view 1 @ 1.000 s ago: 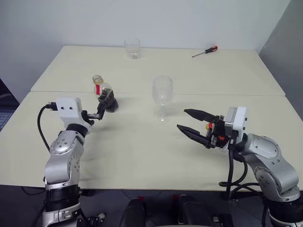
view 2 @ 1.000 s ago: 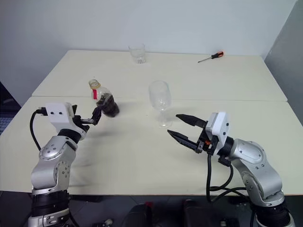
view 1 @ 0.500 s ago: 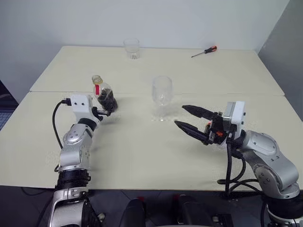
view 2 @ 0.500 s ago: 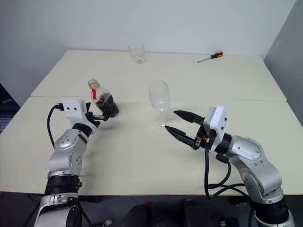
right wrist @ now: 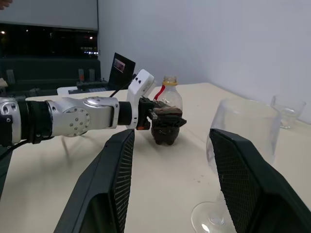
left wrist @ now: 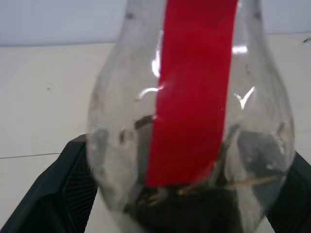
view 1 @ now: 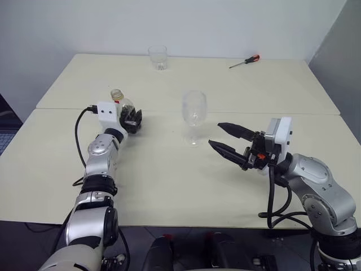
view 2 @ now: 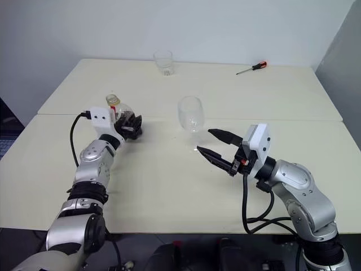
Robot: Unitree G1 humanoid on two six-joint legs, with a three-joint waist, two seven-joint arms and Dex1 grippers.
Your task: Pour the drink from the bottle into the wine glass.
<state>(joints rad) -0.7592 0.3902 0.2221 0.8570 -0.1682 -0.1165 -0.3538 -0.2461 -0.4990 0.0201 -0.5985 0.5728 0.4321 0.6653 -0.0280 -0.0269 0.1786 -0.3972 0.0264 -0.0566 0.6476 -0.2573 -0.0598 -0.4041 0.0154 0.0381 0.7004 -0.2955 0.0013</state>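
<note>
The bottle (view 1: 125, 110) stands upright on the desk (view 1: 169, 180), its long axis vertical, and its round lower body sits directly between the two fingers of the left end effector (view 1: 134, 119). In the left wrist view a dark finger pad (left wrist: 63, 194) shows on each side of the bottle's belly, with the red label band facing the camera and the drink (left wrist: 194, 213) pooled low inside. The left end effector is spread wide around the bottle and, as far as I can judge, not yet squeezing it. So the coming move looks like a plain closing of the fingers, then a lift.

The wine glass (view 1: 194, 116) stands upright, well off to the right of the left end effector and just ahead of the right end effector (view 1: 224, 139), whose fingers are parted and empty and point toward the glass. The left arm is clearly the nearer one to the bottle; the right is nearer the glass.

A second ago the left end effector was short of the bottle, its fingertips just reaching it. Since then it has pushed forward until the bottle is bracketed. The right arm has held its place.
</note>
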